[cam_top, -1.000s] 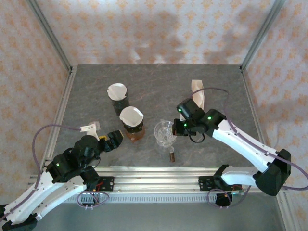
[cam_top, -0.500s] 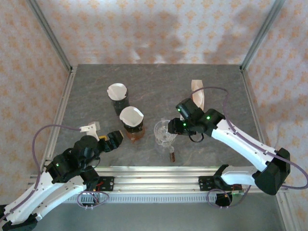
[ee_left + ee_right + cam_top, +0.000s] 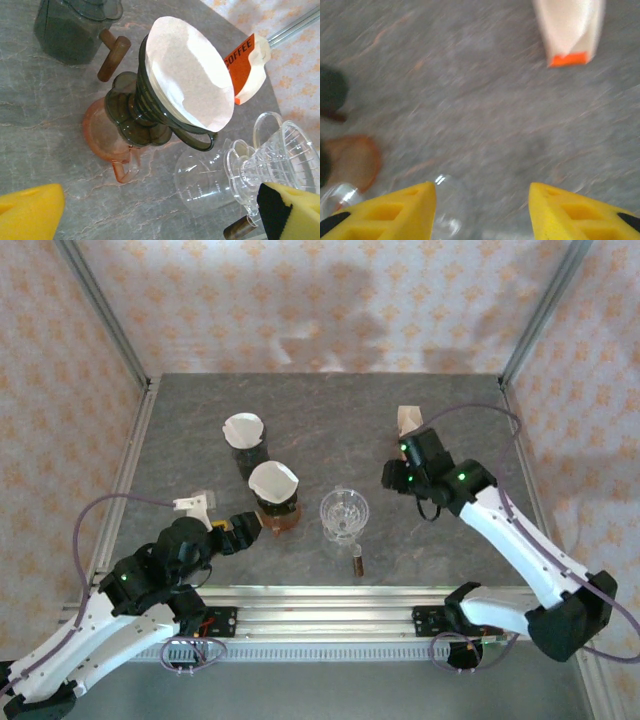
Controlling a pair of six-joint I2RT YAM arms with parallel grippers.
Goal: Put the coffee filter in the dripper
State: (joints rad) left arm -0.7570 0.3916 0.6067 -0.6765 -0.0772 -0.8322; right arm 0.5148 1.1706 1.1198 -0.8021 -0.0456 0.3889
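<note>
Left gripper (image 3: 245,527): jaws spread wide with nothing between the yellow pads (image 3: 30,212). It is up over the table, just left of the amber carafe.
Right gripper (image 3: 392,478): fingers (image 3: 405,207) apart and empty, with bare table between them. It is up over the table, right of the glass dripper and clear of it.
Glass dripper (image 3: 343,512): upright on a clear carafe (image 3: 202,185) near the front middle of the table. Its cone has no paper in it, and neither gripper touches it.
Filter pack (image 3: 408,422): at the back right, behind the right arm, well apart from the glass dripper. It is cream with an orange band that reads "COFFEE" in the left wrist view.
Dark dripper (image 3: 150,112): seated on the amber carafe (image 3: 276,520), just left of the glass dripper. A white paper filter (image 3: 190,80) is opened inside it.
Dark jug (image 3: 245,455): behind the amber carafe. It has a wooden handle and a second white filter sitting in its top.
Brown stub (image 3: 357,562): just in front of the glass dripper. I cannot tell whether it is joined to the clear carafe.
Table (image 3: 180,430): grey and marbled, with patterned walls around it.
</note>
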